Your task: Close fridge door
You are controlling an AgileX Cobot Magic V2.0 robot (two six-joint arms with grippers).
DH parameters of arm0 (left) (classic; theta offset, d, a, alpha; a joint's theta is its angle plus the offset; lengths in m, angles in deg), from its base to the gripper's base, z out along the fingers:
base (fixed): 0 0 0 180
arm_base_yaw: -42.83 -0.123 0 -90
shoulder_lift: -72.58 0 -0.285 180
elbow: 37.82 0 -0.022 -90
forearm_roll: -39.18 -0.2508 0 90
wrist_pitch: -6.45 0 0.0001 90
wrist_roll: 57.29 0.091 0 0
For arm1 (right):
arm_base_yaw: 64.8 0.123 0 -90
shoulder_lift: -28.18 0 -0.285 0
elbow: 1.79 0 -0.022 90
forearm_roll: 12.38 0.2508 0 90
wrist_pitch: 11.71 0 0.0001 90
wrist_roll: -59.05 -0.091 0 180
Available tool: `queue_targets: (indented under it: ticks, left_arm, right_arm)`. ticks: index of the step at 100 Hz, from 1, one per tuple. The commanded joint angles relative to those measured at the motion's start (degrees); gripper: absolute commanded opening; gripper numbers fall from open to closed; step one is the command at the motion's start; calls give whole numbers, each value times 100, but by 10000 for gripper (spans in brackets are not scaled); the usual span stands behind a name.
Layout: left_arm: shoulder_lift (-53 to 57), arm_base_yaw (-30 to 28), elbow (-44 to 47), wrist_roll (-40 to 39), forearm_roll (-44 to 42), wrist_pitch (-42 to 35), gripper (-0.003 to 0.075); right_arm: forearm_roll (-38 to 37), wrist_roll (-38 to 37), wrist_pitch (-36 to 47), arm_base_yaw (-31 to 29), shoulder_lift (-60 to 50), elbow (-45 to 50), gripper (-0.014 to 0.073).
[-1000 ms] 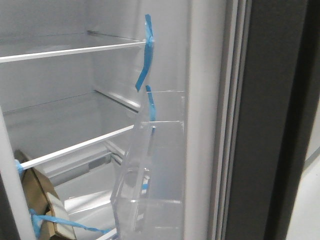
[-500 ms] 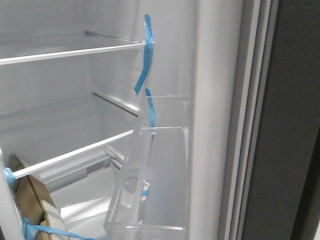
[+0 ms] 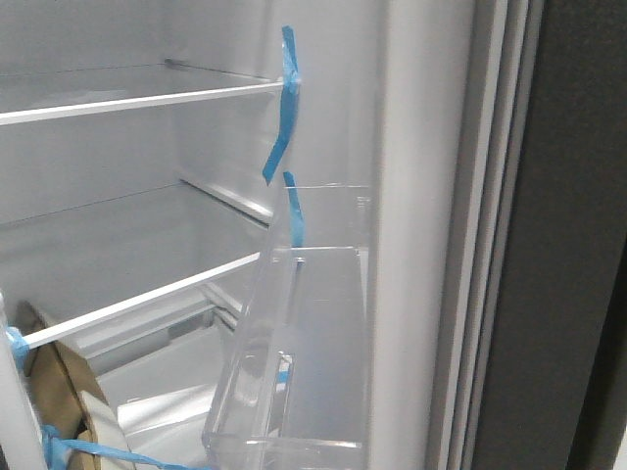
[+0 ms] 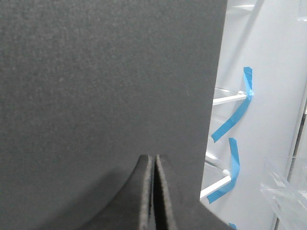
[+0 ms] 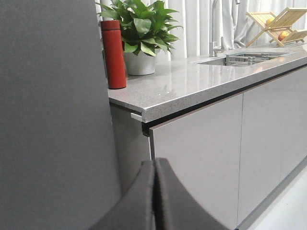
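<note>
The fridge door point(image 3: 568, 255) fills the right side of the front view as a tall dark grey slab standing open, its grey seal point(image 3: 495, 245) and white inner lining point(image 3: 416, 235) turned toward the fridge interior on the left. In the left wrist view a dark grey panel point(image 4: 105, 86) takes up most of the frame, with the white lining and tape showing past its edge; in the right wrist view a dark grey panel point(image 5: 53, 115) covers the side beside the kitchen counter. That counter has a speckled pale tabletop point(image 5: 192, 86) above glossy light grey cabinet fronts point(image 5: 230, 148), with a sink point(image 5: 249, 58) set into it farther along. Inside the fridge, white-edged glass shelves point(image 3: 137, 103) run across the compartment, and a clear plastic bin point(image 3: 294, 362) hangs on the door lining. A brown cardboard item point(image 3: 59, 382) sits low at the left edge, bound with blue tape. A potted green plant point(image 5: 141, 36) stands on the tabletop with a red bottle point(image 5: 112, 55) just beside it, and a wooden rack point(image 5: 280, 21) stands beyond the sink. Blue tape strips point(image 3: 284, 108) hang at the shelf end and on the bin. The left hand point(image 4: 154, 191) has its fingers pressed together, right up against the dark panel. The right hand point(image 5: 154, 196) is likewise pressed together, holding nothing.
</note>
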Motion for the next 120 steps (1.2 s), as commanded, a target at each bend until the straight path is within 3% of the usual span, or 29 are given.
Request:
queue_targets:
  ticks: [1,102,120]
  left_arm:
    - [-109,27,160,-20,9,-440,-21]
    - [-109,27,160,-20,9,-440,-20]
    - [-109,27,160,-20,9,-440,-21]
  right_arm:
    - [-62,50,440,-17,11,76,-76]
    - [-62,-45,502,-17,11,38,-76]
    - [-62,-209,-198,-17,95,-605,-76]
